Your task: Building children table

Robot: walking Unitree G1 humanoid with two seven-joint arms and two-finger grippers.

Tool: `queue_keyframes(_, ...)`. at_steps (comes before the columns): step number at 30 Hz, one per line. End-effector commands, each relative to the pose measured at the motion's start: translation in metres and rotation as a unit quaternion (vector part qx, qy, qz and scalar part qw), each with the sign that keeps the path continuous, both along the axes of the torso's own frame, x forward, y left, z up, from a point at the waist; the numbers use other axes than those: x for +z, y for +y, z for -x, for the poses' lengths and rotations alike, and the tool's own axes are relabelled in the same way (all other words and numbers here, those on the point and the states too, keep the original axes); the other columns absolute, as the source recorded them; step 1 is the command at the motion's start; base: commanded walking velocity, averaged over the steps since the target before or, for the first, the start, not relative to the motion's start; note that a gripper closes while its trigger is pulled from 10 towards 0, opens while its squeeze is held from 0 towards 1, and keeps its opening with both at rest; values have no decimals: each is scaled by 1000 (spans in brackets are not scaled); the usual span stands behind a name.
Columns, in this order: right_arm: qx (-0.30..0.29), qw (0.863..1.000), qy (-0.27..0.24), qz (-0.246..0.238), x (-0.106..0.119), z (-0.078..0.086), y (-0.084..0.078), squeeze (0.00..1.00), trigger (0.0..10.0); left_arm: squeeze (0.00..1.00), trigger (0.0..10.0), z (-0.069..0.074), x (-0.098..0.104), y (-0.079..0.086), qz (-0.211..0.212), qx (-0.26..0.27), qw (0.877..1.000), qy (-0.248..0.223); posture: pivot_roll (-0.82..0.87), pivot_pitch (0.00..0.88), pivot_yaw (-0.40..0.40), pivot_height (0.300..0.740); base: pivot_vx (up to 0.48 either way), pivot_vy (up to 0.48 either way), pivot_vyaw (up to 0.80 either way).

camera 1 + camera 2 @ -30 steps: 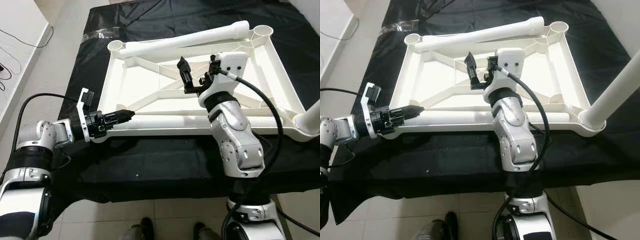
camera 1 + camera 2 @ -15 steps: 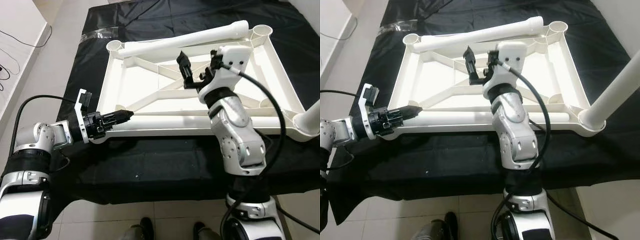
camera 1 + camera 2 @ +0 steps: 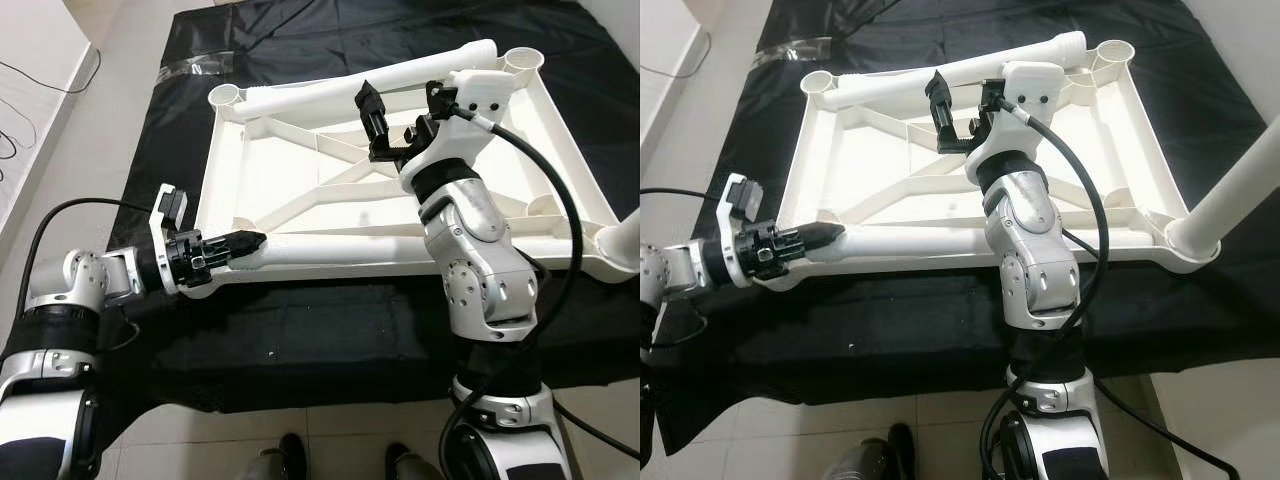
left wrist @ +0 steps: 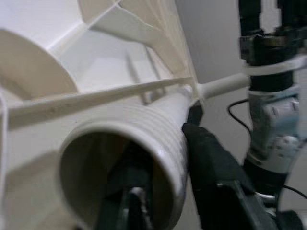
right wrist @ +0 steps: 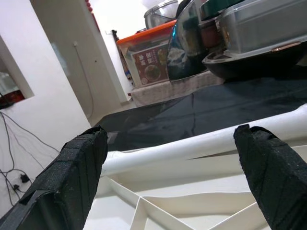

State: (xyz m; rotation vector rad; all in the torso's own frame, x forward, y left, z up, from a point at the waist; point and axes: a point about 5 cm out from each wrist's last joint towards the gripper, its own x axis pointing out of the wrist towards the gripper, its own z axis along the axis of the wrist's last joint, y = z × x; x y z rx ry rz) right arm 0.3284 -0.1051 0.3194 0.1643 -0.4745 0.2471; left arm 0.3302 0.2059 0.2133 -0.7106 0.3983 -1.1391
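Observation:
The white plastic tabletop (image 3: 270, 175) lies upside down on a black cloth (image 3: 300, 330). One white leg (image 3: 340, 248) lies along its near edge. My left gripper (image 3: 245, 243) is shut on that leg's threaded end (image 4: 139, 139), one finger (image 4: 211, 148) outside the tube and the other inside. A second leg (image 3: 330, 92) lies across the far side. A third leg (image 3: 1230, 190) stands in the near right corner socket. My right gripper (image 3: 405, 115) hangs open above the tabletop, just short of the far leg (image 5: 201, 143), with nothing between its fingers (image 5: 72, 177).
The cloth covers a table above tiled floor (image 3: 130, 150); a wall with cables (image 3: 20, 110) runs on the left. A clear plastic scrap (image 3: 195, 68) lies at the far left. A person's shoes (image 3: 290, 455) show at the bottom edge. Stacked containers (image 5: 153, 62) stand beyond the cloth.
My right gripper has risen, still open. The left gripper has kept its hold and shifted slightly with the near leg.

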Motion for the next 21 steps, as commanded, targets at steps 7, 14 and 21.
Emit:
queue_keyframes(7,16,999,-20,-18,14,1,3,0,10000,0,0,10,2,16,5,13,1000,0,-1,260,111,740,0,0,0)
queue_keyframes(14,21,999,-17,-28,13,-6,4,0,10000,0,0,18,16,26,9,24,999,-22,11,223,95,740,0,0,0)
queue_keyframes(21,23,999,-12,-33,10,-12,5,0,10000,0,0,30,21,34,-9,27,999,-31,24,200,87,740,0,0,0)
